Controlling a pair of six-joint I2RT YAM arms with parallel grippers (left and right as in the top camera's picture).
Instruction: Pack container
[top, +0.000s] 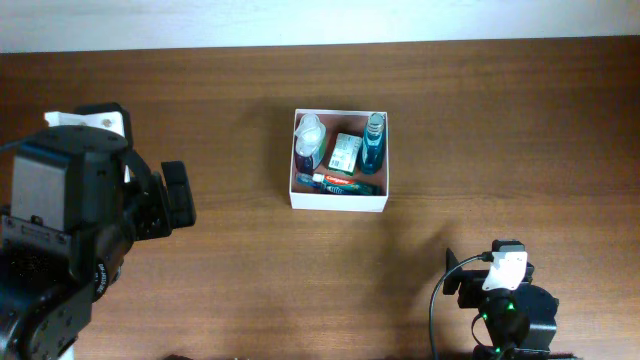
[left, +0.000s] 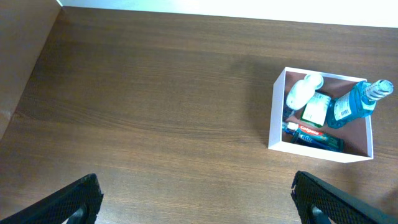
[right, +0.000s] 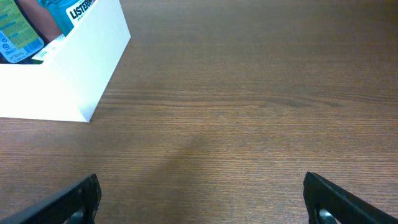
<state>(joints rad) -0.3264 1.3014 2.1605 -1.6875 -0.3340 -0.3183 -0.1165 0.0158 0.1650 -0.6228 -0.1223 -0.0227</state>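
The container is a white square box with a pinkish-brown inside, at the table's middle. It holds a white bottle, a green-white packet, a blue mouthwash bottle and a toothpaste tube. The container also shows in the left wrist view and in the right wrist view. My left gripper is open and empty, well to the left of the container. My right gripper is open and empty, in front and to the right of it.
The left arm's body fills the left side of the overhead view. The right arm's base sits at the front right. The dark wooden table ends at a pale back edge.
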